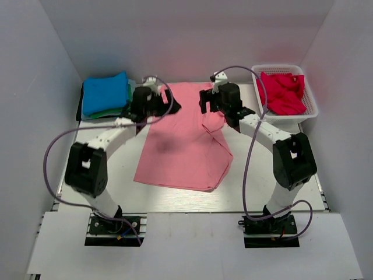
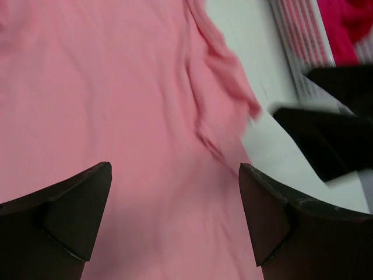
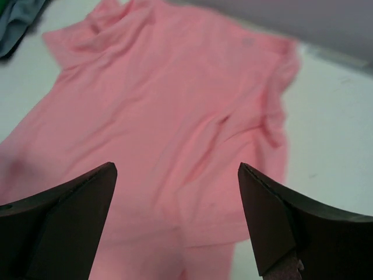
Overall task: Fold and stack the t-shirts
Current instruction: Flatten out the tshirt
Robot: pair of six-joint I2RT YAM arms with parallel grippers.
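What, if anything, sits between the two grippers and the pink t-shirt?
Nothing visible. The left gripper and the right gripper both hang open above the pink t-shirt, with only bare fabric showing between their jaws.

- A robot lab cell, not a home: plain white walls [image 1: 35, 87] box in a white table [image 1: 175, 201] on three sides.
- A left arm [image 1: 87, 166] and a right arm [image 1: 291, 157] are bolted to black plates [image 1: 96, 233] at the near edge, with cables [image 1: 245, 181] looping loose.
- The only goods look like test props: a pink tee [image 1: 180, 146], folded tees [image 1: 105, 93] and a basket [image 1: 312, 108].
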